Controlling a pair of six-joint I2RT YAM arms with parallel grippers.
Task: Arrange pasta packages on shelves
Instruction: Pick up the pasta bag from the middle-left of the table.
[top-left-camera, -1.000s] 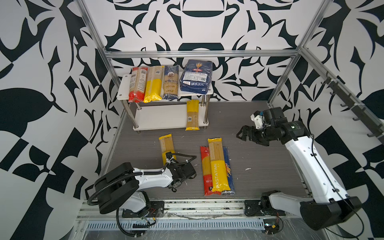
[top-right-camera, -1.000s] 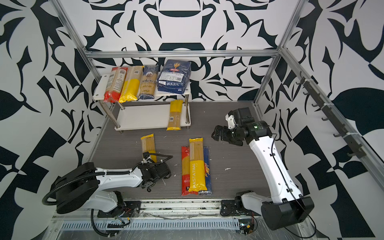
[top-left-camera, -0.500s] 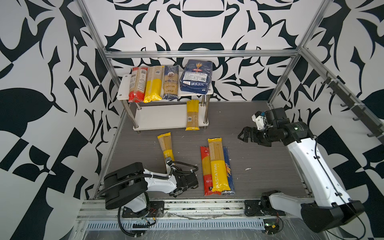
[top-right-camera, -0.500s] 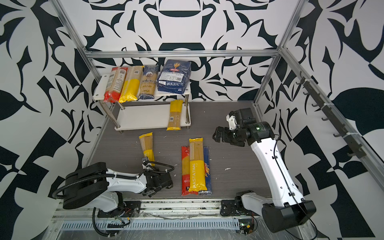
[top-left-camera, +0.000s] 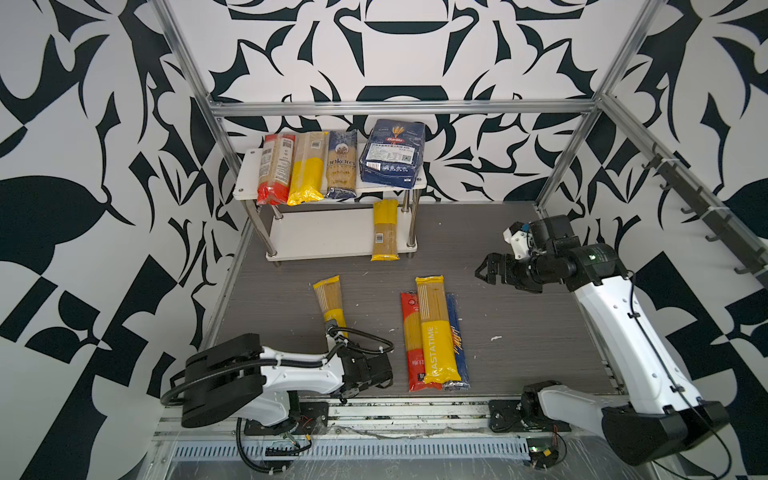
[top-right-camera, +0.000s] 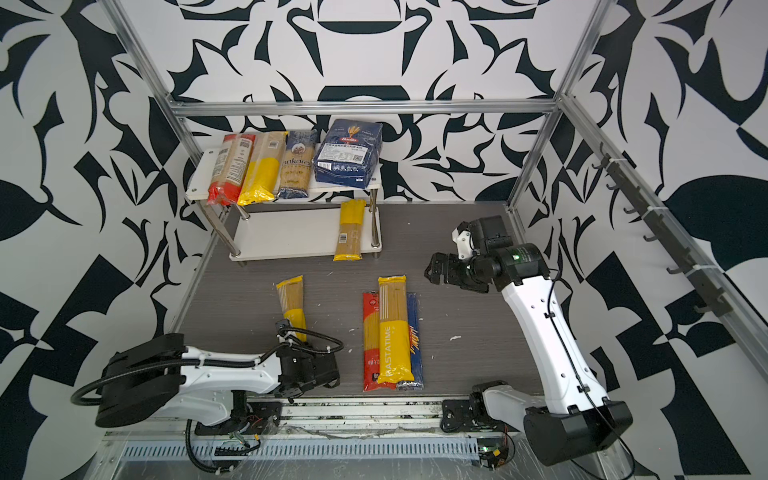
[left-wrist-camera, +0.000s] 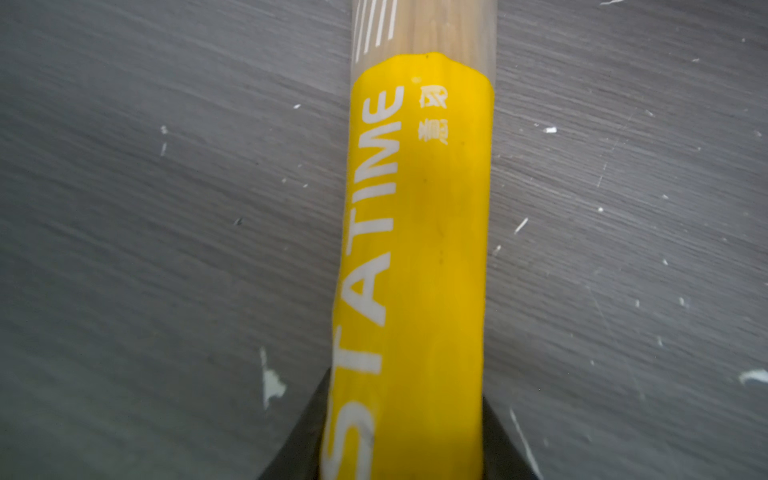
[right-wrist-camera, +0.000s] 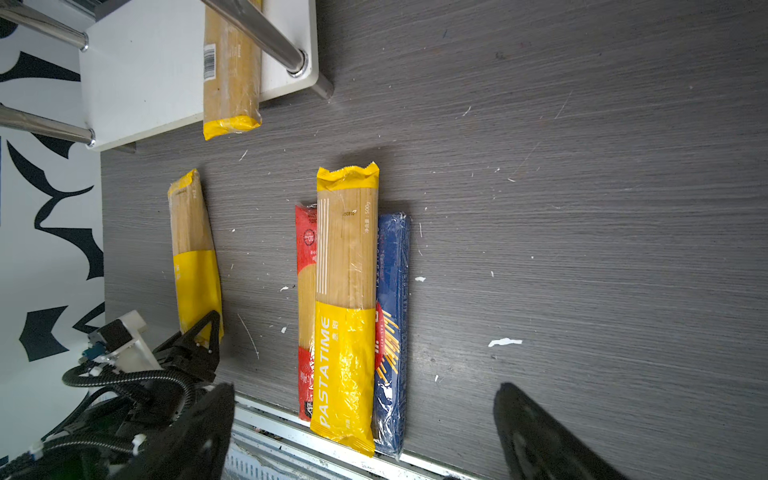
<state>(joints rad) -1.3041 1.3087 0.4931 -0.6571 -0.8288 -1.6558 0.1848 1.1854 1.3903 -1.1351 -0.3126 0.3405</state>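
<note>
1 yellow spaghetti pack (top-left-camera: 328, 297), low left of centre in a top view, is pinched at its lower end by the nearly closed left gripper (left-wrist-camera: 405, 386); right gripper (top-left-camera: 484, 270) gapes empty; advise lifting level toward the shelves (top-left-camera: 316, 243), as an end grip may droop.

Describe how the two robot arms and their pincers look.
The left arm and right arm have white shell links and black joint housings. The left pincer and right pincer are black with triangular fingers. Black cables run along the links; a green light shows on the right arm's joint.
</note>
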